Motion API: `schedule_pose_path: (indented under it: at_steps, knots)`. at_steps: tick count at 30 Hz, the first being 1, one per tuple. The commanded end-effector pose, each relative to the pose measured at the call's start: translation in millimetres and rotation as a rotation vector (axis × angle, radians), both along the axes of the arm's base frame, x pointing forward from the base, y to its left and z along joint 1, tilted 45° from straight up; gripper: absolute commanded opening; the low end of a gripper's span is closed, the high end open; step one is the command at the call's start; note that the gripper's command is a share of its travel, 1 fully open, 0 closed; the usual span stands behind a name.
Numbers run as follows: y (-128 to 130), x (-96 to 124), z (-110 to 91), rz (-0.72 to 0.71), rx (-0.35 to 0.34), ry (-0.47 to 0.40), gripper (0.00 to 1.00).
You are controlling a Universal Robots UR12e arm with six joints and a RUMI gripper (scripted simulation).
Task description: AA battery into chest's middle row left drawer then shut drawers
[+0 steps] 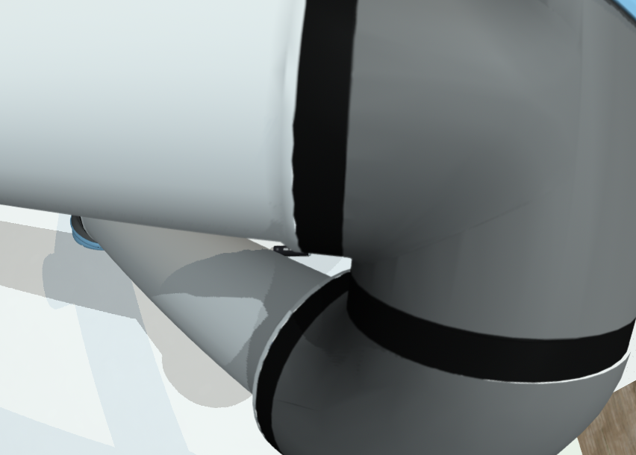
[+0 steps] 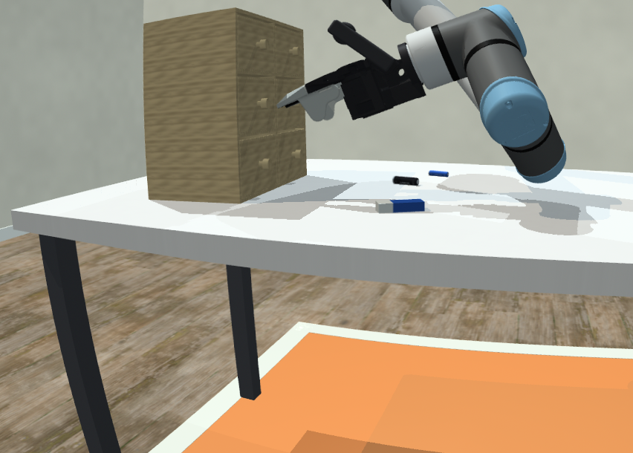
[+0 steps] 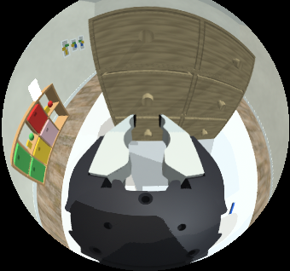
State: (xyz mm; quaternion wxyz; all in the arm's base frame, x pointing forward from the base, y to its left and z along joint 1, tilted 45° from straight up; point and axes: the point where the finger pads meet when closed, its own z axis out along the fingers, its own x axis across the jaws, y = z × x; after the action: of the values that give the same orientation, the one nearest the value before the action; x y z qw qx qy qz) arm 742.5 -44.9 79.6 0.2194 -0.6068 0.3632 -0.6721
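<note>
One white table (image 1: 42, 359) (image 2: 316, 261) (image 3: 236, 164) carries the whole show, and one arm (image 1: 159, 78) (image 2: 490, 36) reaches in from the right. Next in size, one wooden chest (image 2: 189, 105) (image 3: 145, 55), upright, six drawers in two columns of three, all looking shut! Now the gripper (image 2: 282, 105) (image 3: 147, 115): its two fingers stand a little apart, a narrow gap between the tips, nothing held. It's lined up just in front of the left middle drawer (image 2: 253, 118) (image 3: 124, 89), apart from the knob.

Down on the table, right of the chest, one blue-and-white block (image 2: 399, 206) lies nearest us. Beyond it come two small cylinders: one black cylinder (image 2: 406, 180) and, farther back, one smaller blue cylinder (image 2: 437, 173). The AA battery is likely the black one, though no label can be read; either way, both lie outside the chest.

Smallest, six knobs, one per drawer, and the left middle knob (image 2: 262, 102) (image 3: 147, 98) is the prize! Opening looks like the step in hand. The next move calls for straddling that knob, perhaps with wider fingers, then a grip and a gentle straight pull; no stops, so too far and out it comes!
</note>
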Motion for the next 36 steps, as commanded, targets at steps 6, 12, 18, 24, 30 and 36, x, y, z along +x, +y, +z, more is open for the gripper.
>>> schedule_pose_path:
  at_steps: [6,12,18,24,30,36]
  knots:
    - [1,2,2,0.001,0.000,-0.002,0.20]
    - [1,5,3,0.002,-0.001,-0.005,0.20]
    - [1,8,4,0.001,-0.001,-0.004,0.20]
    - [1,13,6,0.002,-0.001,-0.005,0.20]
    - [2,19,7,0.002,-0.001,-0.005,0.20]
    - [2,24,8,0.002,-0.001,-0.005,0.20]
